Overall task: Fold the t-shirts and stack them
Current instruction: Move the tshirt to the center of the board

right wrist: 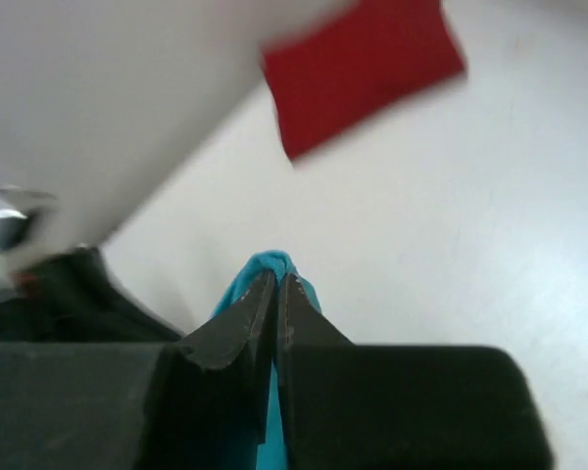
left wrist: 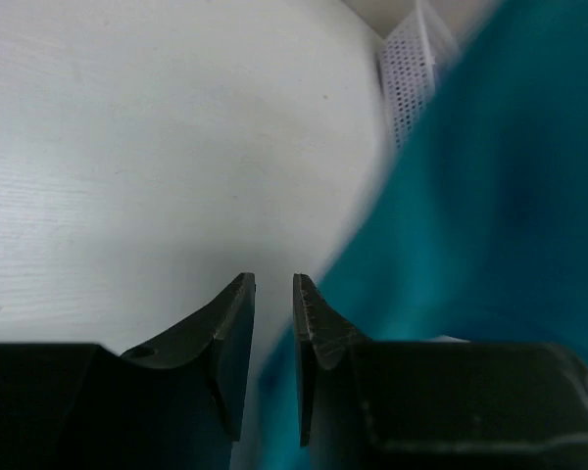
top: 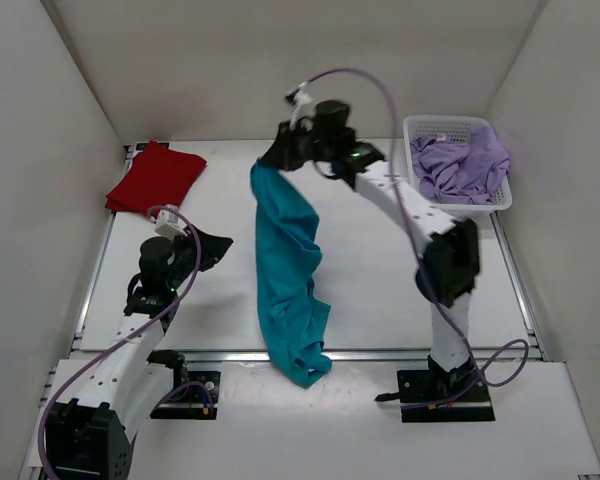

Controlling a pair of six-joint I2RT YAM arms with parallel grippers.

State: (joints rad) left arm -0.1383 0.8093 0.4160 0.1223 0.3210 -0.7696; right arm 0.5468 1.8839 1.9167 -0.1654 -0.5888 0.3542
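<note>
The right end effector [right wrist: 276, 284] is clenched on a bunched edge of the teal t-shirt [top: 285, 270] and holds it up at the far centre. The cloth trails in a long twisted strip to the near edge of the tabletop [top: 380, 260]. The left end effector [left wrist: 271, 284] is slightly parted and grasps nothing, with the teal cloth just to its right.

The step in hand looks like spreading this shirt for folding. Next, the left end effector probably needs to catch a second corner so the cloth can be laid flat.

The red t-shirt [top: 155, 178] lies folded at the far left. At the far right, the white basket [top: 450, 122] holds the crumpled lavender t-shirt [top: 460, 165].
</note>
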